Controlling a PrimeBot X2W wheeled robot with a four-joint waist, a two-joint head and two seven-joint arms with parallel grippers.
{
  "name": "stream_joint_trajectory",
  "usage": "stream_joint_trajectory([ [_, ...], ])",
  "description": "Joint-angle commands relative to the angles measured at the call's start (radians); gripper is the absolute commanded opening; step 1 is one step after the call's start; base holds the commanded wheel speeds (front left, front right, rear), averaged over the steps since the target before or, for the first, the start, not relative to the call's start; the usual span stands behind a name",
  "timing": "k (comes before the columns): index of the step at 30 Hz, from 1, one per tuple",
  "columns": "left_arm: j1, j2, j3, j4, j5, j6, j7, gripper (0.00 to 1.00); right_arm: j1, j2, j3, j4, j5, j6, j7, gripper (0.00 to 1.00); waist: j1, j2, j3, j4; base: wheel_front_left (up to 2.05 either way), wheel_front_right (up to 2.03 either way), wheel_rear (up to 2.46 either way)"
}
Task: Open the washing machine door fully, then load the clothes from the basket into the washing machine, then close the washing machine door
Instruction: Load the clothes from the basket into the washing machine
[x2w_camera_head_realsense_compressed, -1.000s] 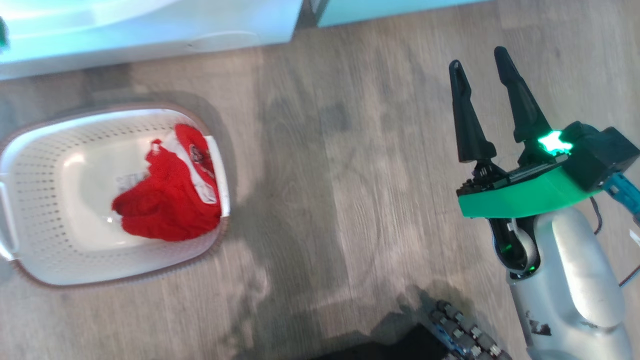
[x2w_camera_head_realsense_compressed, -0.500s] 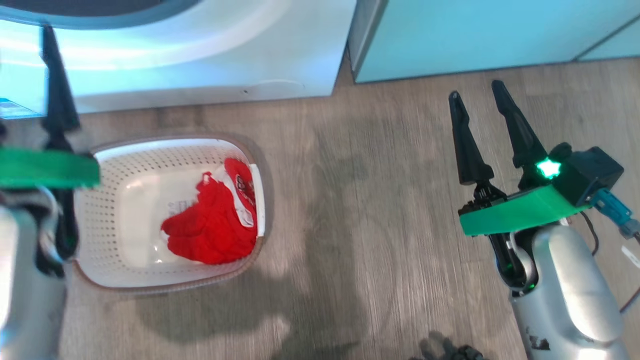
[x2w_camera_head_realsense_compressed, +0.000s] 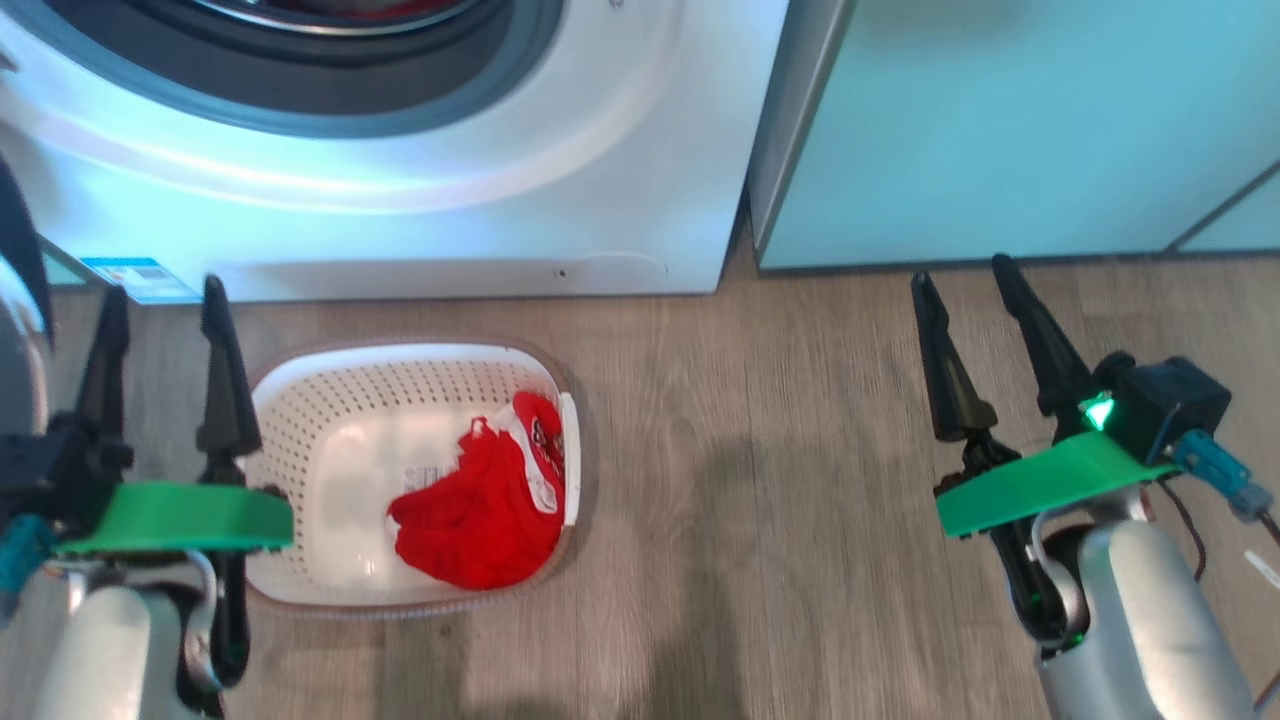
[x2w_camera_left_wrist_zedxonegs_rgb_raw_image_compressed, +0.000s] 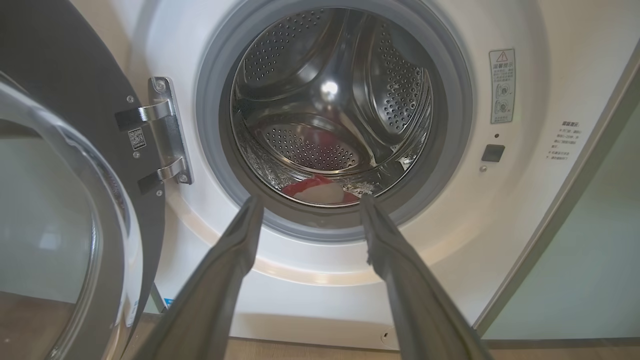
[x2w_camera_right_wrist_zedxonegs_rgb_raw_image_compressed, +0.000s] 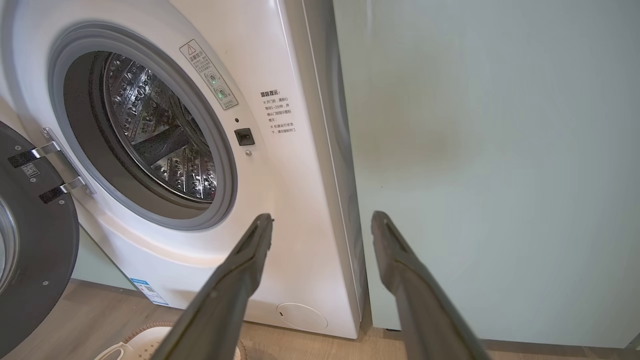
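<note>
The washing machine (x2w_camera_head_realsense_compressed: 450, 230) stands before me with its door (x2w_camera_left_wrist_zedxonegs_rgb_raw_image_compressed: 60, 65) swung open to the left, hinge showing. The steel drum (x2w_camera_left_wrist_zedxonegs_rgb_raw_image_compressed: 325, 90) holds a red and white piece of fabric (x2w_camera_left_wrist_zedxonegs_rgb_raw_image_compressed: 315, 190) at its front bottom. On the floor in front sits the cream basket (x2w_camera_head_realsense_compressed: 330, 400) with the red clothes (x2w_camera_head_realsense_compressed: 480, 520) bunched at its right end. My left gripper (x2w_camera_head_realsense_compressed: 160, 295) hovers open at the basket's left edge, pointing at the drum mouth (x2w_camera_left_wrist_zedxonegs_rgb_raw_image_compressed: 311, 200). My right gripper (x2w_camera_head_realsense_compressed: 960, 275) is open over bare floor, far right of the basket, facing the machine's right edge (x2w_camera_right_wrist_zedxonegs_rgb_raw_image_compressed: 322, 217).
A pale green cabinet (x2w_camera_head_realsense_compressed: 1000, 130) adjoins the washer on the right. The wood floor (x2w_camera_head_realsense_compressed: 750, 480) lies between the basket and my right arm. The open door (x2w_camera_right_wrist_zedxonegs_rgb_raw_image_compressed: 35, 240) juts out at the left. A blue label (x2w_camera_head_realsense_compressed: 135, 275) sits low on the washer front.
The whole head picture has shifted, so the camera has moved: the washer front and cabinet now show more, and my left gripper has come into it. Both grippers stay open.
</note>
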Motion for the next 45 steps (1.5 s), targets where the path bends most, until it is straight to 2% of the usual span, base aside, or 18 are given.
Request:
stream_joint_trajectory([
  [1, -0.005, 0.008, 0.043, -0.027, 0.020, -0.008, -0.005, 1.00, 0.008, 0.005, 0.018, -0.035, -0.010, 0.000, 0.007, 1.00, 0.0001, -0.0001, -0.039, 0.016, 0.00, 0.00, 0.00],
  [12, 0.085, -0.027, 0.009, 0.028, 0.078, -0.047, -0.005, 1.00, 0.082, 0.005, -0.006, -0.031, -0.013, 0.000, 0.033, 1.00, 0.0001, -0.0001, -0.149, 0.027, 0.00, 0.00, 0.00],
  [21, 0.130, -0.010, -0.020, 0.032, 0.106, -0.055, 0.001, 1.00, 0.145, 0.005, -0.017, -0.040, -0.005, 0.000, 0.046, 1.00, 0.0001, -0.0001, -0.207, 0.023, 0.00, 0.00, 0.00],
  [45, 0.123, 0.009, -0.052, 0.032, 0.113, -0.049, 0.019, 1.00, 0.163, 0.005, -0.020, -0.067, 0.001, 0.000, 0.056, 1.00, 0.0001, -0.0001, -0.207, 0.019, 0.00, 0.00, 0.00],
])
